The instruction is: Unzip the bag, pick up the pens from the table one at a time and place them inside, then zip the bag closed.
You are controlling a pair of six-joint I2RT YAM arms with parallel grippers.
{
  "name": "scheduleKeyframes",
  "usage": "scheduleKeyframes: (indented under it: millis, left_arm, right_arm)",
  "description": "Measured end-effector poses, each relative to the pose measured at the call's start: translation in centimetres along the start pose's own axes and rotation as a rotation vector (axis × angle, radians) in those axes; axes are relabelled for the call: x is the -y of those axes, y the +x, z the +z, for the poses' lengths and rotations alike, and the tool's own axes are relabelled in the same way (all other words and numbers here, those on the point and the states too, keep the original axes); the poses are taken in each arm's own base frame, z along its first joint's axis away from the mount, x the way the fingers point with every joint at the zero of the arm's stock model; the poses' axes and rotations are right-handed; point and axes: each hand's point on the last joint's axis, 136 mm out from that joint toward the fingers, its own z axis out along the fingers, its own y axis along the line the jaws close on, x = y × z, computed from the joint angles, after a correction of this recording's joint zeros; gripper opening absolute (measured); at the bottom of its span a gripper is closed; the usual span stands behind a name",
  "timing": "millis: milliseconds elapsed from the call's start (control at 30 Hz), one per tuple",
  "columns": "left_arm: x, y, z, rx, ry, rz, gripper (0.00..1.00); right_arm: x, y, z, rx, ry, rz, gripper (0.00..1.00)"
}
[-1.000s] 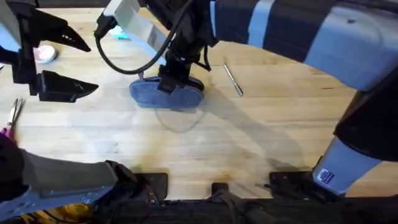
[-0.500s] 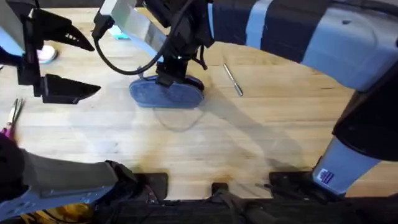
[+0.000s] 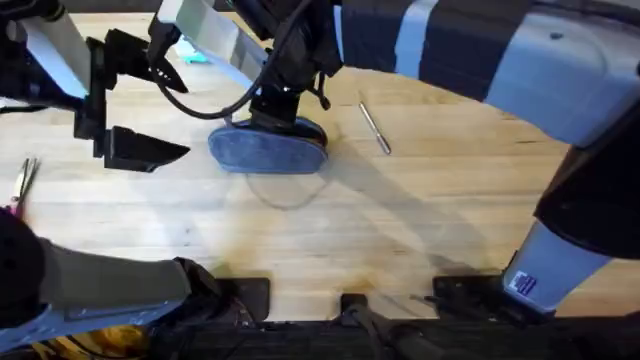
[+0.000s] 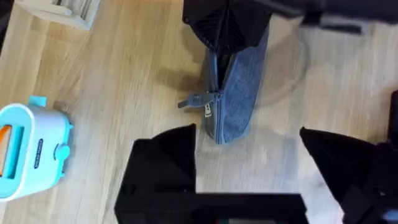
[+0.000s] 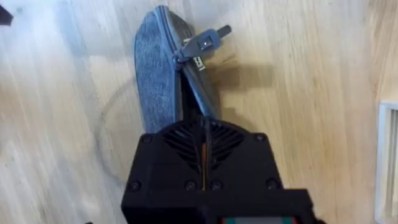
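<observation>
While the bag point(image 3: 268, 150) is standing upright on the light wooden counter point(image 3: 400, 220), the right gripper point(image 3: 275, 112) is hovering over its open zipper, its fingers drawn together and holding a thin orange pen. Seen from the right wrist, those fingers are closed on the pen over the pouch point(image 5: 163, 74), and the metal zipper pull point(image 5: 202, 42) is sticking out sideways close to the bag's free end, with the zipper parted between the pull and the fingers. The left gripper point(image 3: 140, 105) is hovering over the counter off the bag's left end, well apart from the fabric, its two black fingers point(image 3: 145, 150) spread wide and gripping nothing. From the left wrist the bag point(image 4: 239, 93) is showing end-on, the pull point(image 4: 196, 101) jutting out from its side. A slim silver pen point(image 3: 374, 128) is lying at a slant on the bare wood just to the right of the bag, not touching it. A small blue toaster toy point(image 4: 31, 149) is sitting on the counter near the left gripper.
</observation>
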Motion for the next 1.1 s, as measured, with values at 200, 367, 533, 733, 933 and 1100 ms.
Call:
scheduleKeyframes:
  millis: [200, 367, 533, 733, 933, 1100]
  left_arm:
    - [0.0, 0.0, 0.1, -0.001, 0.001, 0.004, 0.994]
    - [0.0, 0.0, 0.1, -0.001, 0.002, 0.003, 0.994]
    - [0.0, 0.0, 0.1, 0.000, 0.002, 0.003, 0.993]
    - [0.1, -0.1, 0.1, 0.001, 0.004, 0.001, 0.993]
    - [0.1, -0.1, 0.1, 0.001, 0.004, 0.001, 0.993]
    - [0.1, -0.1, 0.1, 0.001, 0.004, 0.001, 0.993]
  right_arm:
    - [-1.2, 0.6, 0.1, -0.019, -0.058, 0.006, 0.033]
    - [-2.1, 1.5, 2.3, -0.054, -0.103, 0.014, 0.034]
    - [-2.2, 2.1, 3.3, -0.075, -0.118, 0.020, 0.033]
    - [-2.4, 2.3, 3.3, -0.084, -0.123, 0.026, 0.989]
    - [-2.5, 2.3, 3.3, -0.088, -0.122, 0.073, 0.996]
    - [-2.5, 2.3, 3.3, -0.093, -0.122, 0.109, 0.996]
